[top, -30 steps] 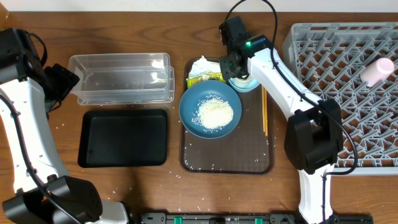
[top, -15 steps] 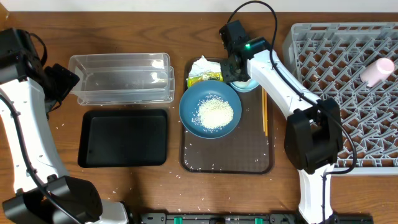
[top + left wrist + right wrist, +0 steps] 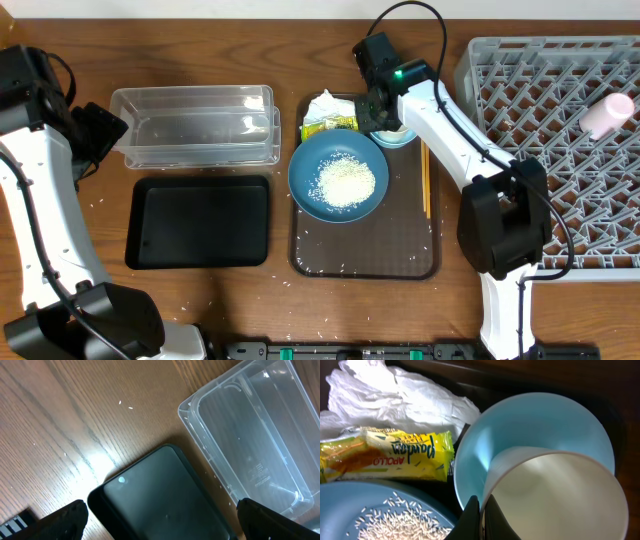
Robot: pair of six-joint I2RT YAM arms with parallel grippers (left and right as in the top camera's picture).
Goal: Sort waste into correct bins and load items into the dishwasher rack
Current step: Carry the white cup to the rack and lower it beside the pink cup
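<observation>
My right gripper is shut on the near rim of the small white cup, one finger inside the wall and one outside. The cup stands in the small light-blue bowl. Left of it lie the yellow-green wrapper and the crumpled napkin. Rice is heaped in the large dark-blue bowl. Chopsticks lie right of that bowl. A pink cup lies in the grey rack. My left gripper hangs open and empty over the black tray.
The clear tub sits just behind the black tray at left. Both bowls and the waste rest on a brown serving tray. Stray rice grains dot the table around the trays and the rack floor.
My right gripper's jaws have closed onto the white cup's rim. The arm itself barely shifted. The left arm has not moved.
</observation>
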